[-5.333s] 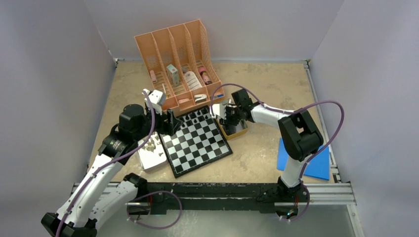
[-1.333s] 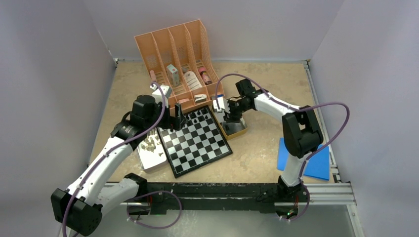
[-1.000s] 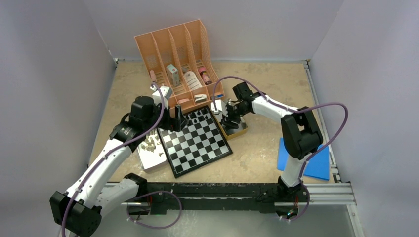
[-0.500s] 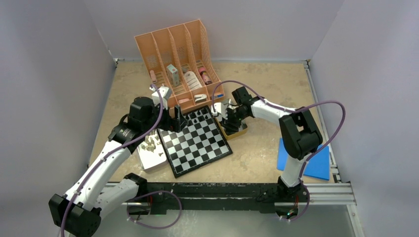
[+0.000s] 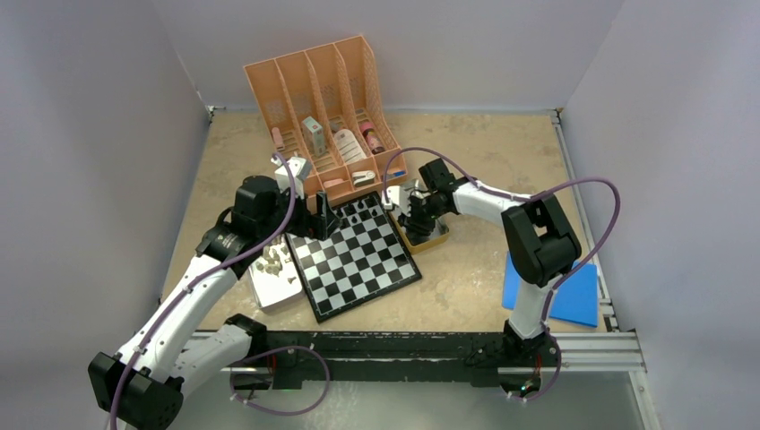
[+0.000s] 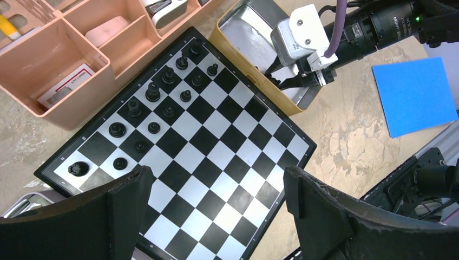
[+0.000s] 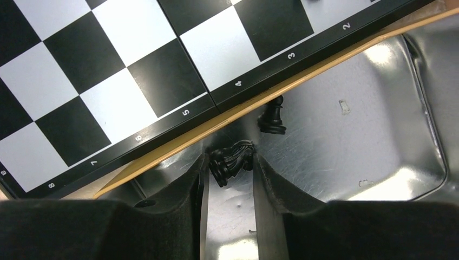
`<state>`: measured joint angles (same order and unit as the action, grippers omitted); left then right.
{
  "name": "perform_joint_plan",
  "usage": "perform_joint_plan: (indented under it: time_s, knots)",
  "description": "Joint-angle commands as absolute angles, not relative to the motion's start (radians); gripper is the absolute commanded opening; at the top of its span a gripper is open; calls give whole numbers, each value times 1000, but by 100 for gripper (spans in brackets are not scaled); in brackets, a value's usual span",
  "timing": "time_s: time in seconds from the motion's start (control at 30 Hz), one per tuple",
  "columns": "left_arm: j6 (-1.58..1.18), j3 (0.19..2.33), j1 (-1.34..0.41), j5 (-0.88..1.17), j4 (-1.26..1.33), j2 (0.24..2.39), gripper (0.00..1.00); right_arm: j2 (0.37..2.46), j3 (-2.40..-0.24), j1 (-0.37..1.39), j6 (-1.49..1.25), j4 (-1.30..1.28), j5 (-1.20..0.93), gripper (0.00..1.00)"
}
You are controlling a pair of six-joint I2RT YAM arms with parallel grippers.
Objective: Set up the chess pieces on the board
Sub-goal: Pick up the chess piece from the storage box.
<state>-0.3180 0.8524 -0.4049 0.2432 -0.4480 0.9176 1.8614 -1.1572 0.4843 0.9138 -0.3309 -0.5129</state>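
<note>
Right wrist: two black chess pieces (image 7: pixel 272 119) in tray (image 7: pixel 352 151), one knight (image 7: pixel 231 161) pinched between right fingers (image 7: pixel 184 216); left fingers (image 6: pixel 124 216) wide apart.

A: Where is there open room on the board (image 6: pixel 216 179)?

B: The lower half of it in the left wrist view is bare squares. Black pieces (image 6: pixel 153 93) crowd the upper-left rows, and the peach rack (image 6: pixel 59 65) stands right behind them.

A: And the metal tray (image 7: pixel 368 135)?

B: Tight. The right gripper (image 7: pixel 230 168) sits inside it, closed around a black knight (image 7: pixel 233 158). A pawn (image 7: pixel 272 120) stands just beside, and the board's edge runs alongside.
</note>
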Motion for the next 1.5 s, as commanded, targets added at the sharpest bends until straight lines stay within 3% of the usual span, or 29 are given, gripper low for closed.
perform_joint_plan:
  time_s: [0.0, 0.17, 0.5, 0.77, 1.0, 1.13, 1.47]
  knots:
    - [-303, 848, -399, 249, -398, 899, 91, 1868, -1159, 482, 884, -279, -450, 27]
    - [-302, 849, -399, 248, -397, 900, 91, 1861, -1182, 461, 885, -265, -444, 20]
    - [-308, 845, -399, 232, -397, 905, 91, 1871, -1203, 425, 889, -204, -432, 14]
    - [-318, 846, -399, 224, -401, 915, 91, 1874, -1191, 421, 899, -168, -419, 14]
    - [-371, 872, -399, 247, -429, 990, 100, 1777, -1162, 420, 926, -125, -425, 14]
    - [-399, 906, -397, 286, -443, 1052, 100, 1715, -1141, 421, 955, -101, -448, 14]
    - [-533, 987, -345, 541, -400, 1101, 75, 1548, -1074, 442, 1010, -45, -590, 15]
